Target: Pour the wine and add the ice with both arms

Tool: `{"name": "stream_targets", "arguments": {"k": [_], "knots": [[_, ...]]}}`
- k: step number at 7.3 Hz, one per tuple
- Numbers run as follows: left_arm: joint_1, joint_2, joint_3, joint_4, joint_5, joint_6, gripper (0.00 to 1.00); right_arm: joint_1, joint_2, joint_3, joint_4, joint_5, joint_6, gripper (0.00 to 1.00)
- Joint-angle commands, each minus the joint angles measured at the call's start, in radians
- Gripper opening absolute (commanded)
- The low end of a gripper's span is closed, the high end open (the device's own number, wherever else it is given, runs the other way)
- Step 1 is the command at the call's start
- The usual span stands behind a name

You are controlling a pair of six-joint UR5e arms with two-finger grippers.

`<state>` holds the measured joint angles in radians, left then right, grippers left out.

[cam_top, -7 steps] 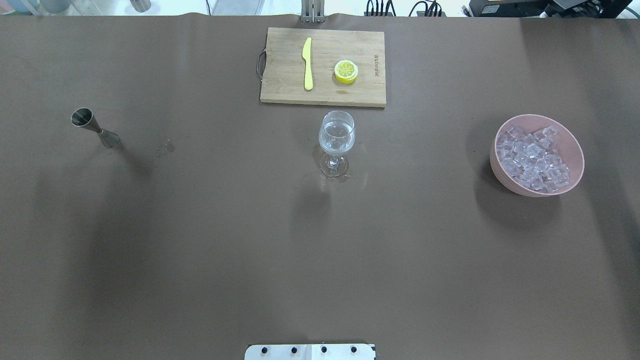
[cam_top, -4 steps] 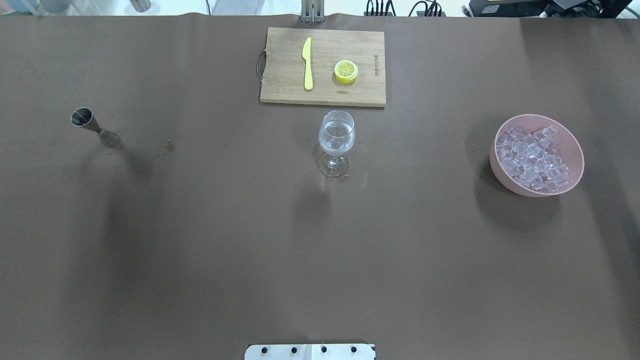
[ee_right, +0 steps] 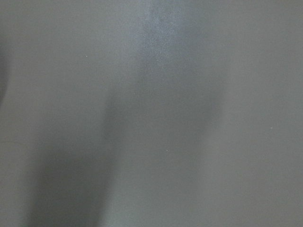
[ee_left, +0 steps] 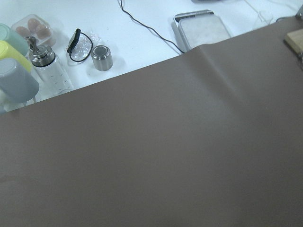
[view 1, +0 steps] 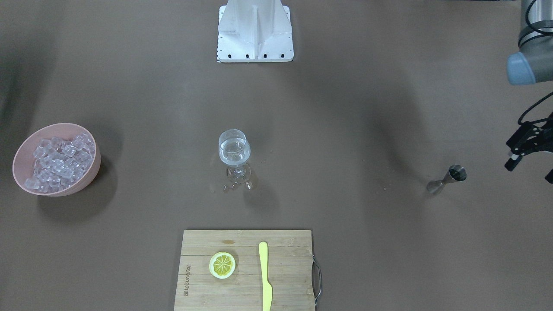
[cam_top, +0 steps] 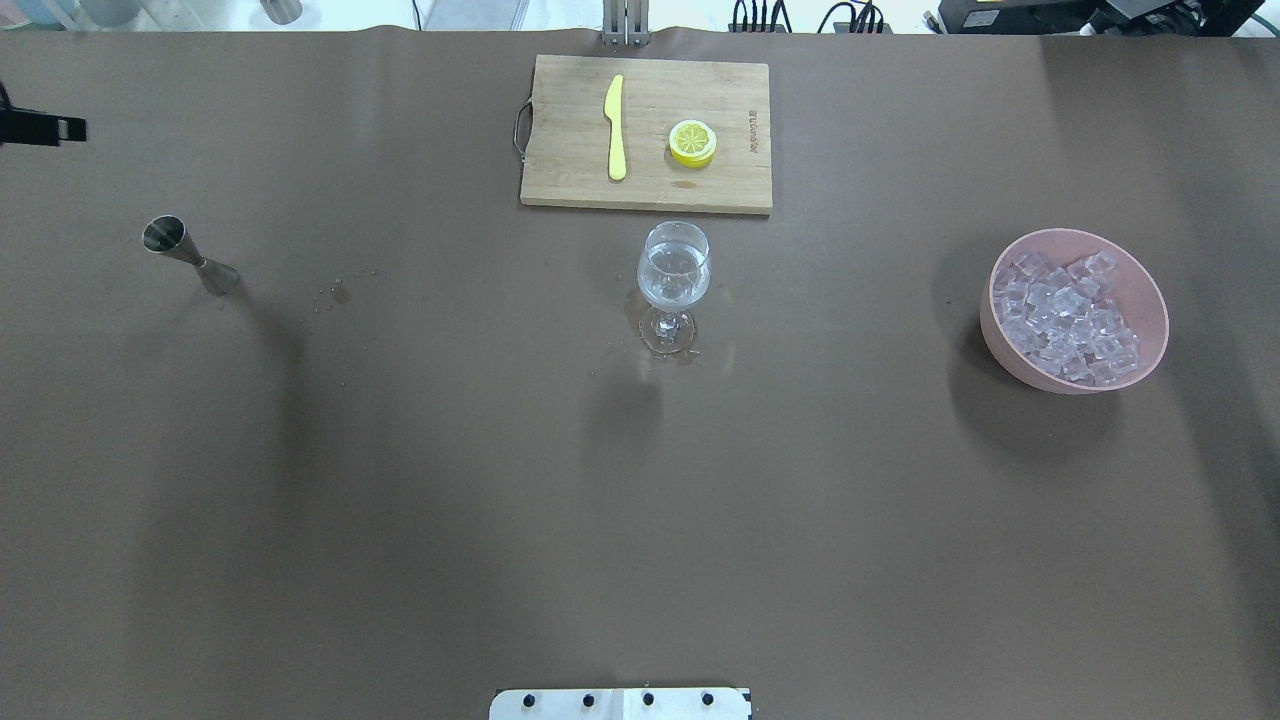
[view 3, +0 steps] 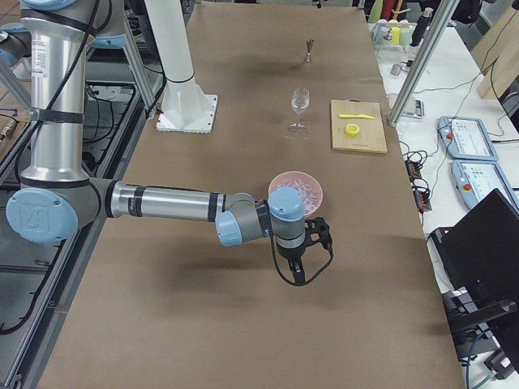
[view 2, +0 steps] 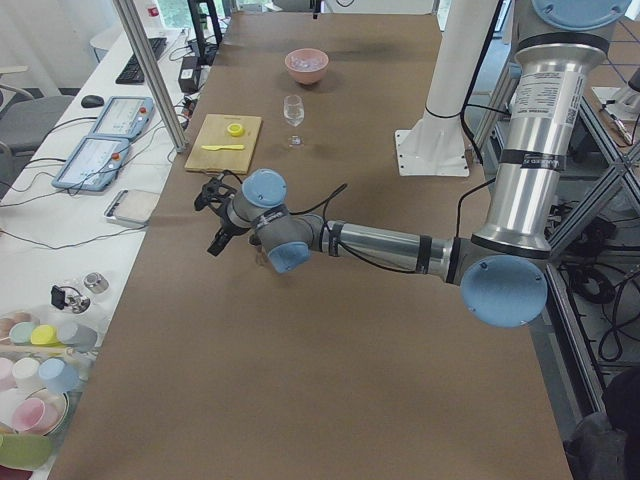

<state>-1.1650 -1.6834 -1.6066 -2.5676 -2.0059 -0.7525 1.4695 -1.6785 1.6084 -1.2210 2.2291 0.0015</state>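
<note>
Hanging just outside the pink bowl [cam_top: 1000, 352] of ice [cam_top: 1065, 310], the right gripper [view 3: 298, 274] was nearer it, the wine glass [cam_top: 674, 272] lying beyond; its jaws were open and empty. The left gripper [view 1: 530, 169] hung spread, empty, near the jigger [view 1: 447, 178].

Cutting board [cam_top: 570, 100], knife [cam_top: 615, 125], lemon slice [cam_top: 692, 142]

This is a robotics lab. A left arm [view 2: 380, 245] and a right arm [view 3: 162, 203] stand on either side of a white pedestal [view 3: 185, 97] at a long brown-covered table [view 2: 300, 380] framed by aluminium posts [view 2: 150, 75]. Side benches carry control tablets [view 2: 113, 115], a keyboard [view 2: 135, 62], a laptop [view 3: 486, 243] and cables [cam_top: 757, 14].
</note>
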Motion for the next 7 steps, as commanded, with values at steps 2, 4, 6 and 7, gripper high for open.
{"name": "stream_targets", "arguments": {"k": [2, 4, 6, 7], "knots": [[0.386, 0.125, -0.183, -0.031, 0.620, -0.268, 0.99, 0.000, -0.003, -0.002, 0.000, 0.001, 0.000, 1.00], [0.467, 0.175, -0.188, -0.031, 0.882, -0.266, 0.99, 0.000, -0.004, -0.004, 0.000, 0.001, 0.002, 1.00], [0.517, 0.194, -0.187, -0.023, 1.080, -0.257, 0.99, 0.000, -0.010, -0.002, 0.000, 0.001, 0.003, 1.00], [0.553, 0.195, -0.185, -0.022, 1.148, -0.261, 0.98, 0.000, -0.010, -0.002, 0.000, 0.001, 0.002, 1.00]]}}
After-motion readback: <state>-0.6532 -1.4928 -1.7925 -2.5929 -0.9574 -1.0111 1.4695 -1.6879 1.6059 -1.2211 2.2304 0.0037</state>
